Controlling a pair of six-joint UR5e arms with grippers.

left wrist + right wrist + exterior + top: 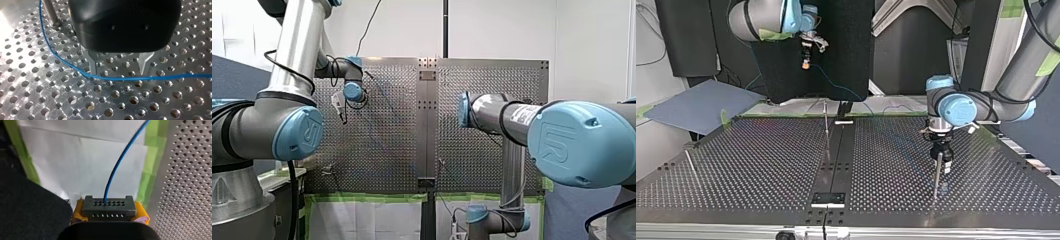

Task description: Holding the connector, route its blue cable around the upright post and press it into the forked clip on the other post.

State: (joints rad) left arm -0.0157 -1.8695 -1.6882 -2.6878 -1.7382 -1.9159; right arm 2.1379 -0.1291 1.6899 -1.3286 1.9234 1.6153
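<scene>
- Table: perforated metal plate, with thin upright posts standing on it.
- Left arm: enters the top view at the right. Its gripper points down at the table, just beside 1 post.
- Right arm: enters the top view at the upper left. Its gripper hangs high, past the table's far edge.
- Left gripper: black body with 2 metal fingers, spread apart, with nothing between them.
- Right gripper: yellow pads pinch the connector from both sides.
- Connector: dark grey rectangular block with rows of small round holes in its face. It sits between the 2 pads, face pointing away from the gripper.
- Cable: thin, blue and smooth. In the right wrist view it leaves 1 hole in the connector's upper row and rises in a gentle curve. In the left wrist view it passes just beside the post's base, on the side away from the fingers. It then bends and runs across the table just ahead of both fingertips. Contact with the tips cannot be determined.
</scene>
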